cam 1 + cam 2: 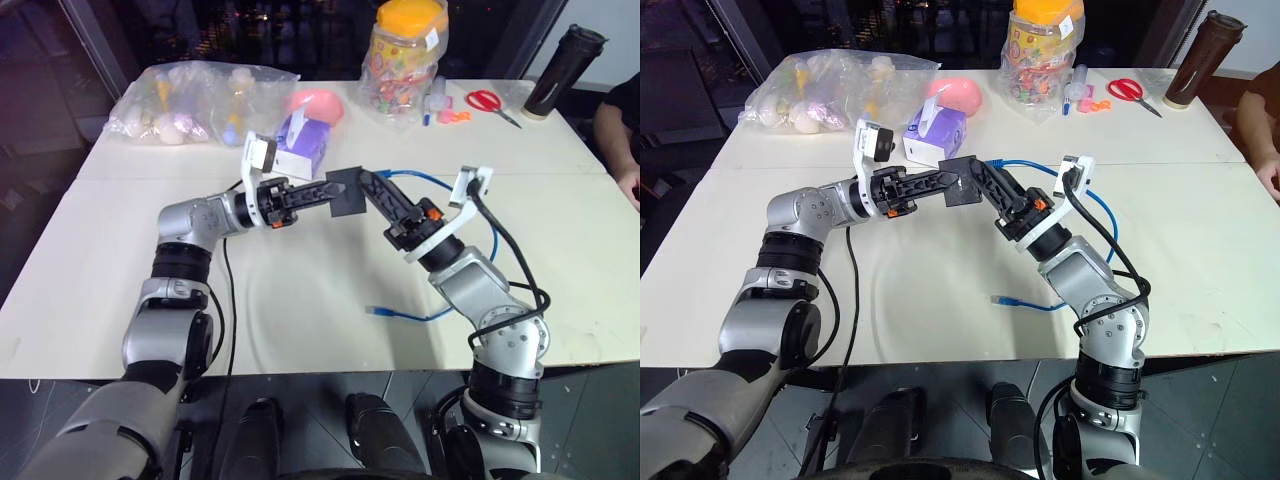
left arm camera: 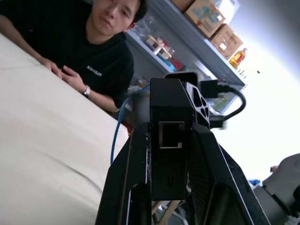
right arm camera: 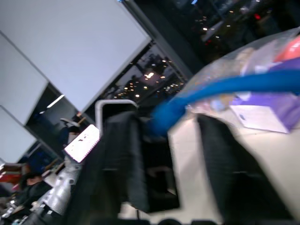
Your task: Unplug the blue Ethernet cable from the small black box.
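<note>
My left gripper (image 1: 322, 192) is clenched on the small black box (image 1: 345, 191), holding it up off the desk (image 1: 300, 300) approx. mid-scene, in front of the purple tissue box (image 1: 303, 143). In the left wrist view the box (image 2: 171, 126) sits squeezed between both fingers (image 2: 129, 183), one port facing the cam.

My right gripper (image 1: 985, 182) comes in from the opposite side, tips right at the box's edge. In its wrist view the blue Ethernet cable (image 3: 225, 86) crosses between the fingers (image 3: 119, 154), but there's a gap btw them and can't tell if they're pinching the cable or not. Also can't tell whether the plug is in or out of the box.

The cable (image 1: 425, 180) arcs from near the box, loops behind my right arm, then runs down along the desk to a free plug end (image 1: 378, 312) lying flat, well apart from the box.

Far side of desk: clear bag of bits (image 1: 190, 100), candy jar w/ orange lid (image 1: 405, 60), red scissors (image 1: 488, 102), dark tumbler (image 1: 562, 72). A person's arm (image 1: 620, 125) rests at the desk's right edge.
</note>
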You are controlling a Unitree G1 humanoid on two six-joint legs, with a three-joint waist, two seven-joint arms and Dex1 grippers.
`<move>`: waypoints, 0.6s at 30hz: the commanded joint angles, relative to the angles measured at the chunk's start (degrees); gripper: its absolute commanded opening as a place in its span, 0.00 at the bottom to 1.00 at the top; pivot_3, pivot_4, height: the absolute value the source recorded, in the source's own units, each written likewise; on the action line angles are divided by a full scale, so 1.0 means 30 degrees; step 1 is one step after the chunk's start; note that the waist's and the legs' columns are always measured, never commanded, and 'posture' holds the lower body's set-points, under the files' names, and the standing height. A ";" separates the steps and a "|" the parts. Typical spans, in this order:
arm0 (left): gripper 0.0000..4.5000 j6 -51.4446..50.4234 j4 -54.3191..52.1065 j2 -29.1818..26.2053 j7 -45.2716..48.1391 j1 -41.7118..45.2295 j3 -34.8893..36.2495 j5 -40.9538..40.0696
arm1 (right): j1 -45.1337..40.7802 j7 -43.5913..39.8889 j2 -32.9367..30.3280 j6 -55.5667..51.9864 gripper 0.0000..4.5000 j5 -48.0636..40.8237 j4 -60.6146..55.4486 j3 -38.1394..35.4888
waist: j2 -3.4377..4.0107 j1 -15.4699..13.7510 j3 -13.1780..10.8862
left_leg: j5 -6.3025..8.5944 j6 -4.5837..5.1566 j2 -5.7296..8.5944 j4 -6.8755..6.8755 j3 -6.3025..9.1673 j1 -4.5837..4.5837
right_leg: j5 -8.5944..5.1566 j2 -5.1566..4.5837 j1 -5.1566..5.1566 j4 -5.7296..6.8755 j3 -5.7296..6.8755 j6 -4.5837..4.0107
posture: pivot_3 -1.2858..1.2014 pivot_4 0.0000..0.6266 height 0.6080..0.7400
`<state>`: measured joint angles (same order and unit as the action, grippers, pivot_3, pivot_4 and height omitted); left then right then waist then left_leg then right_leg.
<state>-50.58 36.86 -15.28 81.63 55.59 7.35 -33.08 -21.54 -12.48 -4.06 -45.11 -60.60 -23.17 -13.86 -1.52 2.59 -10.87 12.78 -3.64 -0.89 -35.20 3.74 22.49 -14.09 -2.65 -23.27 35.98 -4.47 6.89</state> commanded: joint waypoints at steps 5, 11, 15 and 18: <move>0.10 0.0084 -0.0949 -0.0103 0.0130 0.0171 -0.0204 -0.0668 | -0.0252 0.0224 -0.0275 0.0717 0.00 -0.0357 -0.0043 0.0455 | 0.0000 -0.0014 0.0000 | 0.0000 0.0000 0.0000 0.0001 -0.0002 0.0004 | 0.0000 -0.0001 -0.0004 -0.0003 0.0000 0.0000 | 0.52 0.24 0.99; 0.10 0.0323 -0.0730 -0.0064 -0.0235 0.0232 -0.0030 -0.0717 | -0.0055 0.0617 -0.0041 0.1053 0.00 -0.0410 0.0025 0.0909 | 0.0001 -0.0008 0.0000 | 0.0000 0.0000 0.0000 0.0004 -0.0003 0.0005 | -0.0001 -0.0001 -0.0005 -0.0008 -0.0001 -0.0001 | 0.52 0.24 0.99; 0.10 0.0719 0.0123 -0.0852 -0.0976 0.0575 0.1104 -0.0886 | -0.0160 0.1485 -0.0195 0.2370 0.00 -0.0647 0.0879 -0.0989 | 0.0000 -0.0009 0.0000 | 0.0000 0.0000 0.0000 0.0004 -0.0002 0.0005 | -0.0001 -0.0001 -0.0006 -0.0008 -0.0001 -0.0001 | 0.52 0.24 0.99; 0.10 0.0943 0.0474 -0.1504 -0.1351 0.0646 0.1530 -0.0964 | -0.0262 0.1638 -0.0998 0.2917 0.00 -0.0818 0.1404 -0.1938 | -0.0001 -0.0006 -0.0001 | 0.0000 0.0000 0.0000 0.0001 -0.0007 0.0007 | -0.0001 -0.0003 -0.0006 -0.0012 -0.0005 -0.0001 | 0.52 0.24 0.99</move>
<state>-49.25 38.76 -17.32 77.93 55.91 8.64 -34.49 -22.21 -8.43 -5.31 -38.81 -62.72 -19.16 -15.09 -1.52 2.57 -10.87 12.78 -3.65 -0.89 -35.19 3.72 22.52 -14.10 -2.66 -23.29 35.92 -4.48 6.89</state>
